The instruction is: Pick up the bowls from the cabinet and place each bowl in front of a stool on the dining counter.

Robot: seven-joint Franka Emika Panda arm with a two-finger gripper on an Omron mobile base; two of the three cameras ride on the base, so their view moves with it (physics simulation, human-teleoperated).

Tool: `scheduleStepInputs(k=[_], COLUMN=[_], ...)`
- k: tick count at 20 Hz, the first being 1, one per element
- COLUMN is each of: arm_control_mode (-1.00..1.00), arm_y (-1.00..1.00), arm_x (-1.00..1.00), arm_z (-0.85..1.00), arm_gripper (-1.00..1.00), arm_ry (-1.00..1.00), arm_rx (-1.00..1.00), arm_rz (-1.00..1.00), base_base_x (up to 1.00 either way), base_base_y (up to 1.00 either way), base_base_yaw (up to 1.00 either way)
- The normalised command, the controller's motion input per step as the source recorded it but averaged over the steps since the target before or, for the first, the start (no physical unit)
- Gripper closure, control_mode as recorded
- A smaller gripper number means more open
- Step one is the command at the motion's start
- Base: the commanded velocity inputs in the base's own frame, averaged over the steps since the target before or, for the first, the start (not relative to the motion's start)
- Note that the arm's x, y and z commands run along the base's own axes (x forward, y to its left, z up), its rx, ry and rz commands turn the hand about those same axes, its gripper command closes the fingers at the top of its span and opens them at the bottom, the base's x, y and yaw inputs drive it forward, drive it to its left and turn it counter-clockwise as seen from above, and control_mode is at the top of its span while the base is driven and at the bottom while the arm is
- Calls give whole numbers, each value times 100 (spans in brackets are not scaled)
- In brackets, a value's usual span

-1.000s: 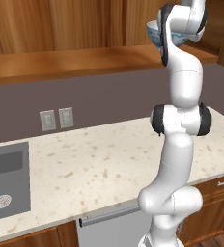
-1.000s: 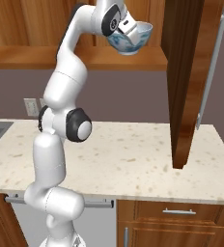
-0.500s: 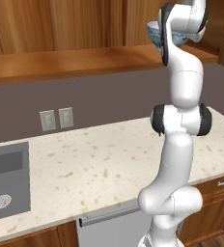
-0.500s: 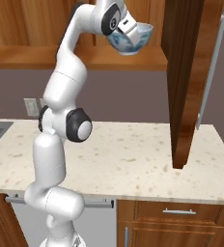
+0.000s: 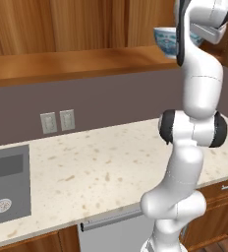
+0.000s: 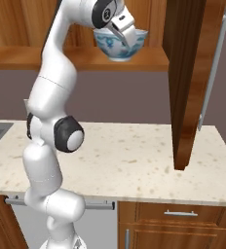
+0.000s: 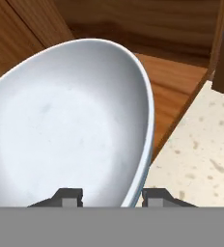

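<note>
The deep white bowl (image 6: pixel 111 46) with the blue-green pattern is held in my gripper at the right end of the cabinet's plank shelf (image 6: pixel 151 58). From the left base view the bowl (image 5: pixel 166 40) peeks out from behind my raised arm. My gripper (image 6: pixel 127 35) reaches down over its near rim. In the hand view the bowl's plain white inside (image 7: pixel 70 120) looms large. The gripper (image 7: pixel 113 195) straddles the rim, one fingertip inside the bowl and one outside. A gap still shows beside the rim, but the jaws are closed on it. The shelf (image 7: pixel 174 89) runs under the bowl.
The cabinet's open door (image 6: pixel 188 82) hangs just right of the bowl and reaches low over the speckled counter (image 6: pixel 129 160). A grey sink (image 5: pixel 7 182) is set in that counter at the left, with wall outlets (image 5: pixel 57 121) behind it. Base drawers with metal handles (image 6: pixel 182 213) sit below.
The fingers have drawn closer together around the bowl's rim. The bowl and the arm have moved together.
</note>
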Motion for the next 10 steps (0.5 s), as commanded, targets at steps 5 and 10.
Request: scheduleStepInputs(k=[5,10], arm_control_mode=[-100,-100], arm_y=[57,57], arm_x=[-100,-100], arm_z=[-28,-27], arm_gripper=[100,100], arm_ry=[-22,-24], arm_rx=[-1,-1], arm_rz=[3,2], base_base_x=[0,0], base_base_y=[0,0], base_base_yaw=[0,0])
